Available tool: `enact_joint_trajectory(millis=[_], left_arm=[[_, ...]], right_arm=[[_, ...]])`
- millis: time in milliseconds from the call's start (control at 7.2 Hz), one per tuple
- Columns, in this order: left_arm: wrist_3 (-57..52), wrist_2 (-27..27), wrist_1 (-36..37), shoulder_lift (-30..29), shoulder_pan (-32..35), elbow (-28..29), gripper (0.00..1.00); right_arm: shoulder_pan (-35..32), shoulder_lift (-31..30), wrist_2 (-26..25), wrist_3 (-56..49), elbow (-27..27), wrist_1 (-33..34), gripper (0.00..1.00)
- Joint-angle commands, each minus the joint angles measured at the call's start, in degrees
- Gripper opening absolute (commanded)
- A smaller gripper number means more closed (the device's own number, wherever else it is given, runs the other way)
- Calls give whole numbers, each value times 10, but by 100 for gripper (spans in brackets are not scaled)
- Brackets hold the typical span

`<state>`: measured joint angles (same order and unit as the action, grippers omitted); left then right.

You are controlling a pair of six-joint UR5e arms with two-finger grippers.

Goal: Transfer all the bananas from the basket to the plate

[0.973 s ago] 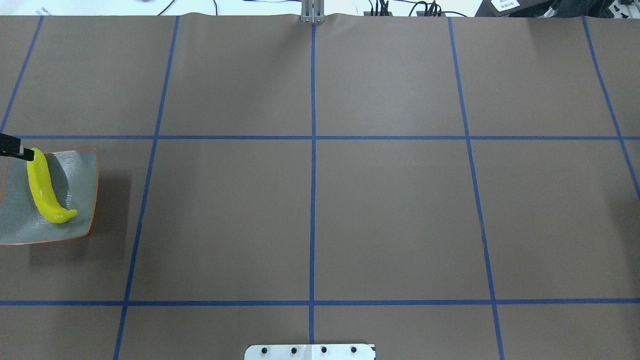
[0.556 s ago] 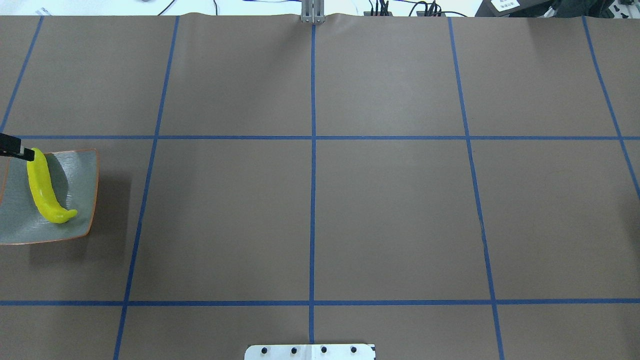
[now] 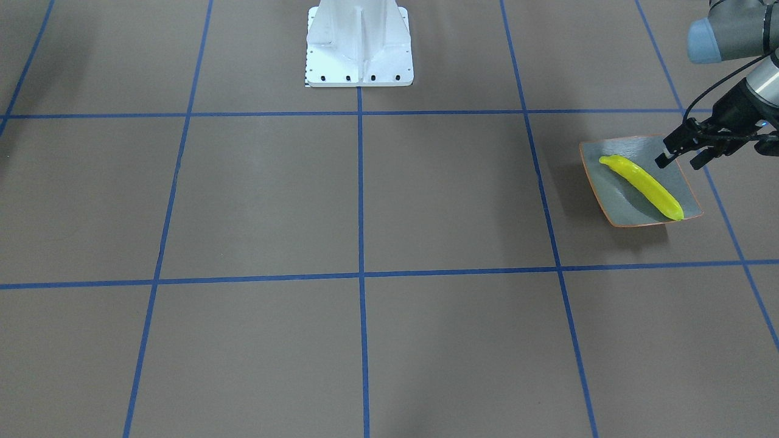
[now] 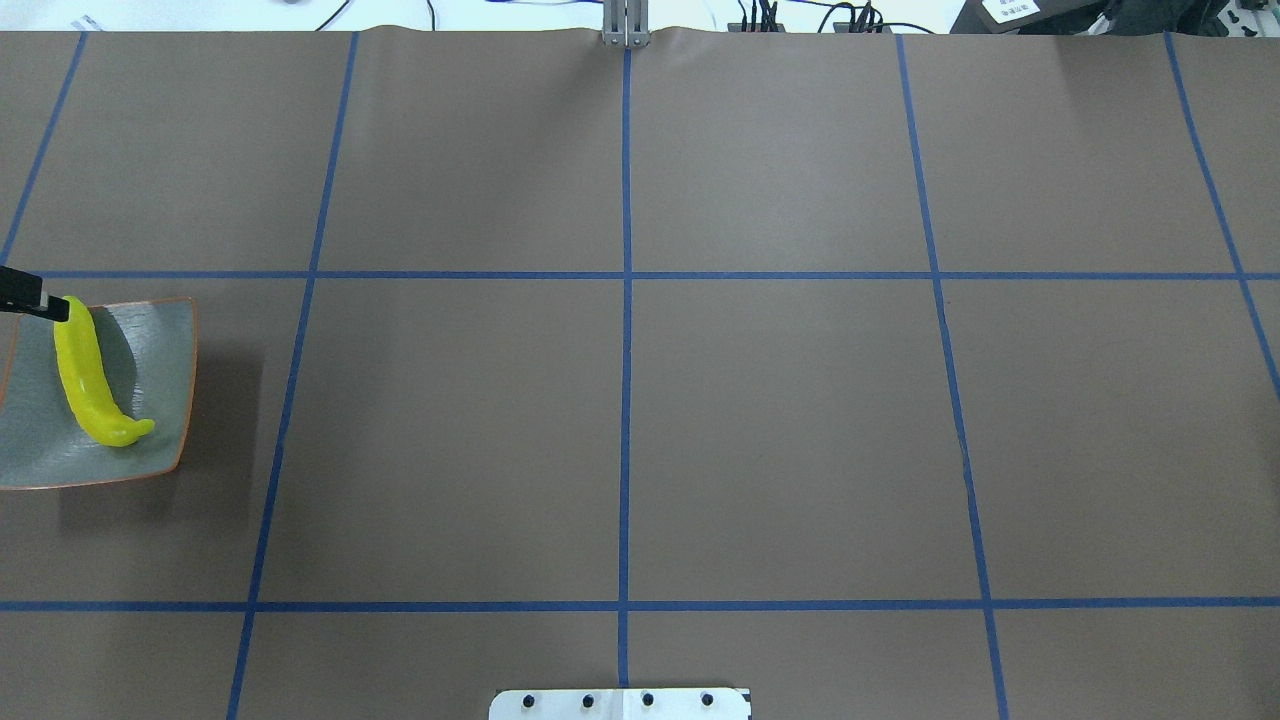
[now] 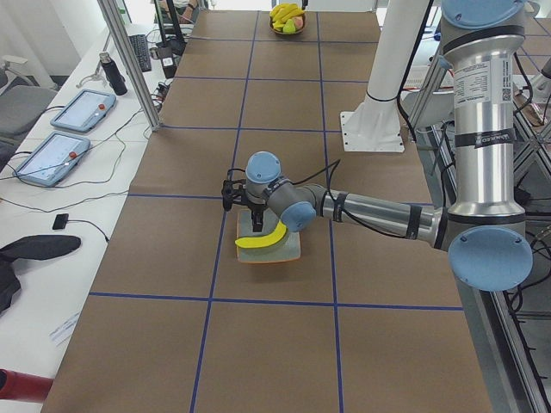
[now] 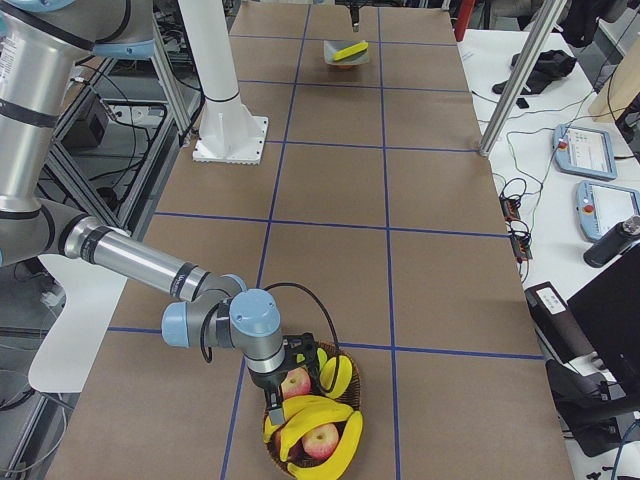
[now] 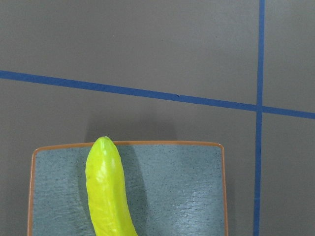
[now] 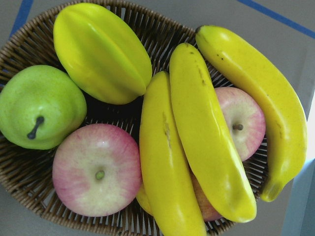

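Four bananas show in all. Left of the base [image 4: 620, 705], at the far end of the surface [image 4: 780, 430], one plate [image 3: 624, 204] carries one banana [image 3: 645, 185], which lies diagonally across it. One left pincer [image 3: 678, 162] hangs over the plate's side away from the base, its fingers apart and empty. Right of the base, at the opposite end, one basket [image 8: 29, 39] holds three bananas [image 8: 206, 137] side by side, three red apples [image 8: 98, 169], one green pear [image 8: 39, 105] and one star fruit [image 8: 101, 51]. One right pincer [image 6: 305, 370] hovers above the basket and its fruit.

The overhead view cuts off the plate's left edge and shows only one black finger [image 4: 30, 300] of the left pincer. The basket falls outside that view. The left wrist view crops the banana's lower end. The right pincer's fingers are small against the fruit, but they are apart. A sliver of yellow under the three bananas is too hidden to identify.

The surface is brown, marked into squares by blue tape. Across it from the base runs a second, white surface [image 5: 86, 284] with two pendants [image 5: 82, 110], cables and a dark cloth [image 5: 39, 248]. A metal post [image 5: 129, 60] stands at its edge.
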<state>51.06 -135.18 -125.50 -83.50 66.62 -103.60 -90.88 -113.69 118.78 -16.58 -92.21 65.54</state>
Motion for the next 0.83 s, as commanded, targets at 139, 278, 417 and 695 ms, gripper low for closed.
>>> enact_joint_trajectory(millis=[139,278,417,695], left_arm=[[0,0,0,0,0,0,94],[2,0,0,0,1,-2,94],[2,0,0,0,1,-2,94],[2,0,0,0,1,-3,94]], right_arm=[[41,-1,-14,-63,9,-10,96],[52,-1,-30,-73,11,-21,95],[53,-1,-40,-89,14,-21,94],[53,-1,-50,-93,20,-24,90]])
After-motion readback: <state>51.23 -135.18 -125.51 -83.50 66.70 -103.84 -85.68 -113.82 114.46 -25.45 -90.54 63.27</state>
